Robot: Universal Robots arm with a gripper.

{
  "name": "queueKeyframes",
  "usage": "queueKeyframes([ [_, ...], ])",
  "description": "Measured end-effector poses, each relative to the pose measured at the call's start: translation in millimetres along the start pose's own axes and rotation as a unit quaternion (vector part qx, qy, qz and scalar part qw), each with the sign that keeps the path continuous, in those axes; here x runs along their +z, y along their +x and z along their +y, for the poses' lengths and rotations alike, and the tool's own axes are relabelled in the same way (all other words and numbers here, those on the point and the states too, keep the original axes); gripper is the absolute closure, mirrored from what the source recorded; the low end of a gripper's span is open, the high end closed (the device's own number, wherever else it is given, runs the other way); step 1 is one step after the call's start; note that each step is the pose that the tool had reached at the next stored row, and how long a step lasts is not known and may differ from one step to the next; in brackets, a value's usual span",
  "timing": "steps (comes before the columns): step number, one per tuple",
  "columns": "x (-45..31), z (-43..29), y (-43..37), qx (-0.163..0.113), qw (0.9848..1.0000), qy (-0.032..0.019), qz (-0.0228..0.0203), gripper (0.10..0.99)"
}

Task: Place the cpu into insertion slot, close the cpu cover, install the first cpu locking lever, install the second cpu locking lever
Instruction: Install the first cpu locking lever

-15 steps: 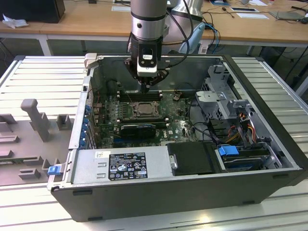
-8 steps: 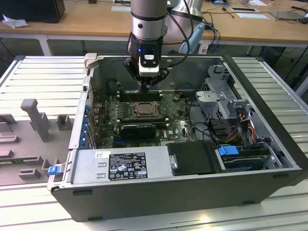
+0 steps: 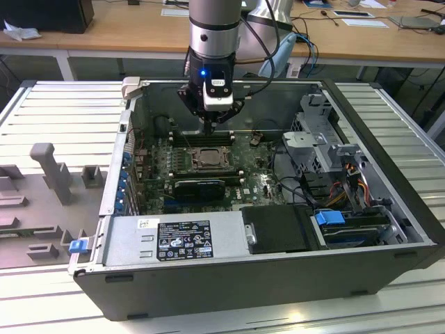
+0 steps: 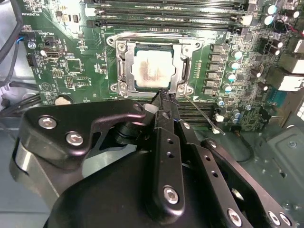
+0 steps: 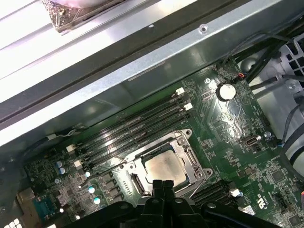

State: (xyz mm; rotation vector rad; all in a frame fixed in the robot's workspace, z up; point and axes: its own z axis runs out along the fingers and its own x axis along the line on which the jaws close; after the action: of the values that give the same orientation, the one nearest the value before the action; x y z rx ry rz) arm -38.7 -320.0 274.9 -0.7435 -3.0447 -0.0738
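The cpu (image 4: pixel 151 71) lies flat in the insertion slot (image 4: pixel 156 39), its pale metal face showing through the window of the cpu cover (image 4: pixel 124 66), which is folded down over it. In the first wrist view the cpu (image 5: pixel 164 166) sits the same way under the cover (image 5: pixel 191 157). A thin wire locking lever (image 4: pixel 199 114) sticks out slantwise from the socket's corner. My gripper (image 4: pixel 163 95) is shut with nothing between its fingers, its tips just above the socket edge by that corner. The exterior view has the gripper (image 3: pixel 211 126) hanging over the slot (image 3: pixel 208 158).
Long black memory slots (image 4: pixel 166 14) run beside the socket. A black card (image 3: pixel 201 186) lies toward the case front, with the power supply (image 3: pixel 174 240) beyond it. Drive cage (image 3: pixel 320 139) and cables (image 3: pixel 348 191) crowd the exterior view's right. Case walls (image 3: pixel 128 132) enclose the board.
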Motion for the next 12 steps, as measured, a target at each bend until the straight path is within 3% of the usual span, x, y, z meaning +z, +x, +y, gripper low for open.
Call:
queueKeyframes([
  [6, 0.0, 0.0, 0.0, -0.036, 0.9994, 0.0003, 0.0008, 0.980],
  [9, 0.0, 0.0, 0.0, -0.081, 0.9967, 0.0010, 0.0028, 0.980],
  [10, 0.0, 0.0, 0.0, -0.100, 0.9950, 0.0013, 0.0036, 0.980],
  [12, 0.1, 0.0, 0.0, -0.120, 0.9928, 0.0016, 0.0045, 0.980],
])
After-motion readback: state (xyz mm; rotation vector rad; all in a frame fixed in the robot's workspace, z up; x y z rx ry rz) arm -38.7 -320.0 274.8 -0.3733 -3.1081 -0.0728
